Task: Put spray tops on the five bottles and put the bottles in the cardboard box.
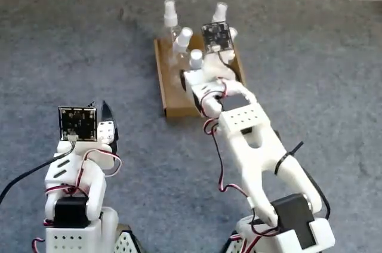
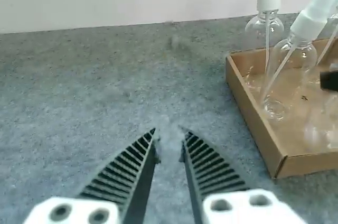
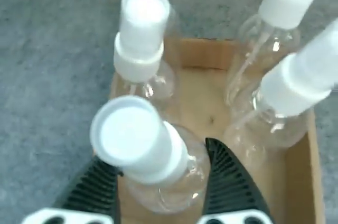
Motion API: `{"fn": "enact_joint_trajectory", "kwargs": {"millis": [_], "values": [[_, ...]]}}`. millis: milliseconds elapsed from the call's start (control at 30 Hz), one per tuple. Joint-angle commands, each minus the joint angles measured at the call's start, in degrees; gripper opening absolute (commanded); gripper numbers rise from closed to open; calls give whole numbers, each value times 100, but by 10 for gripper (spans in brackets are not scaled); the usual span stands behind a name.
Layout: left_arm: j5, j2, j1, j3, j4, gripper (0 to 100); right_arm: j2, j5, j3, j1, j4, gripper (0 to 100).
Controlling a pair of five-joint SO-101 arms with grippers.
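While the right gripper (image 3: 158, 160) clasps a clear plastic white-capped bottle (image 3: 138, 138) inside the brown cardboard box (image 3: 203, 102), we judge release comes next; the left gripper (image 2: 169, 145) rests narrowly open.

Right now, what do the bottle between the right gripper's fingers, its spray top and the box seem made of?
The bottle looks clear and glossy, likely plastic, possibly glass: see-through with bright highlights. The spray top is opaque white and smooth, probably plastic. The box is brown and matte with thin walls, evidently cardboard.
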Motion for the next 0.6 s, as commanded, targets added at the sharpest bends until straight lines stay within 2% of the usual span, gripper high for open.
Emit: {"fn": "enact_joint_trajectory", "kwargs": {"millis": [0,567], "values": [[-26,4,145,-22,-123,11,-321,-53,119,48,-215,4],[-26,4,145,-22,-123,10,-321,-53,198,31,-435,11]]}}
